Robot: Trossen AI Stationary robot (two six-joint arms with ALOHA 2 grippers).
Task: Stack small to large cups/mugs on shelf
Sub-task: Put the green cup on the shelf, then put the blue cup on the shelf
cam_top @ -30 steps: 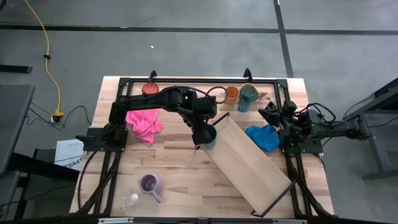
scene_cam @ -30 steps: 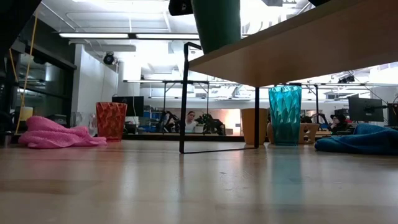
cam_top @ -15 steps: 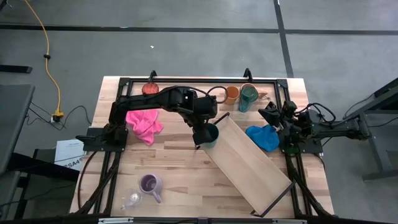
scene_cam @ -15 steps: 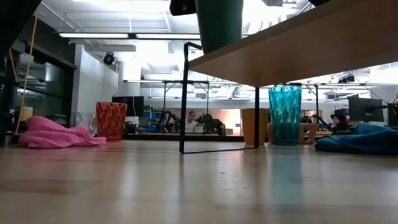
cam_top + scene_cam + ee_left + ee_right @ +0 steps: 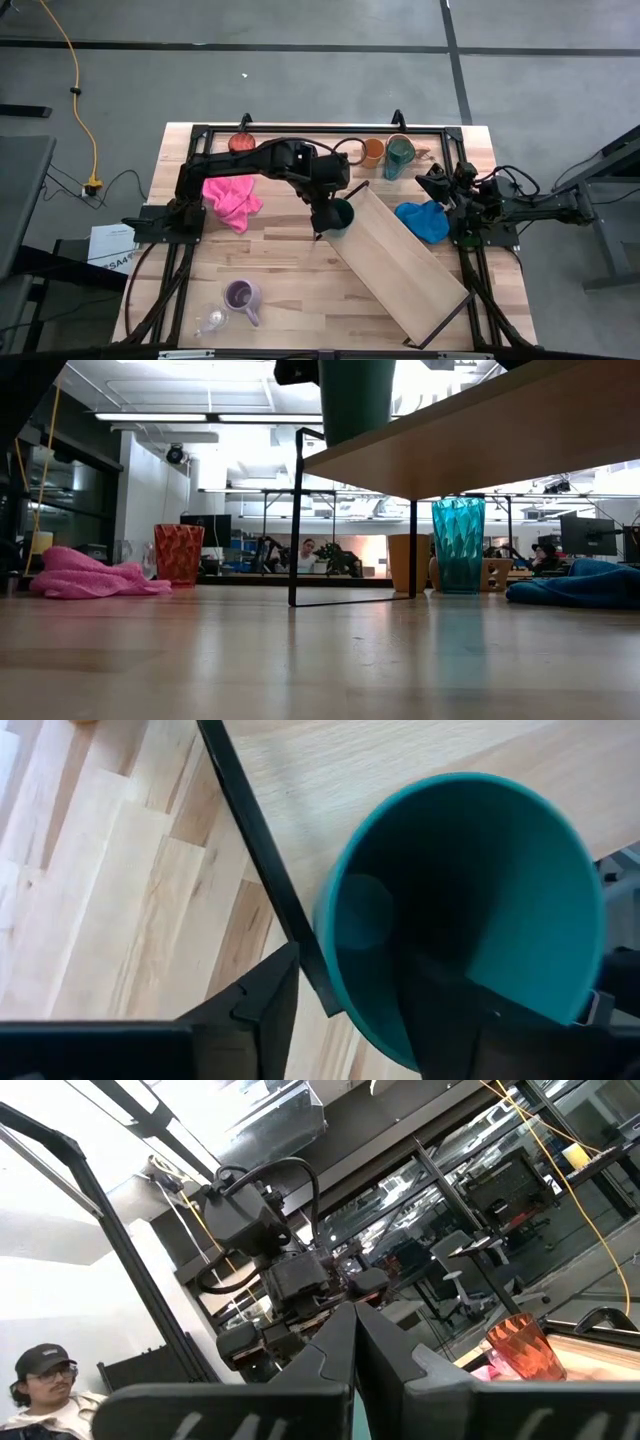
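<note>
Two arms: left (image 5: 262, 160) and right (image 5: 545, 207). One shelf (image 5: 400, 262) with a black frame. Two cloths: one pink (image 5: 232, 197), one blue (image 5: 423, 220). Cups and mugs seen from above, seven: one green cup (image 5: 340, 214) at the shelf's end, one teal tumbler (image 5: 399, 155), one orange mug (image 5: 372, 152), one red cup (image 5: 240, 142), one tan cup (image 5: 428, 153) only partly seen, one purple mug (image 5: 241, 297), one clear glass (image 5: 211, 321). One yellow cable (image 5: 75, 80) on the floor. At least two people around the table.
</note>
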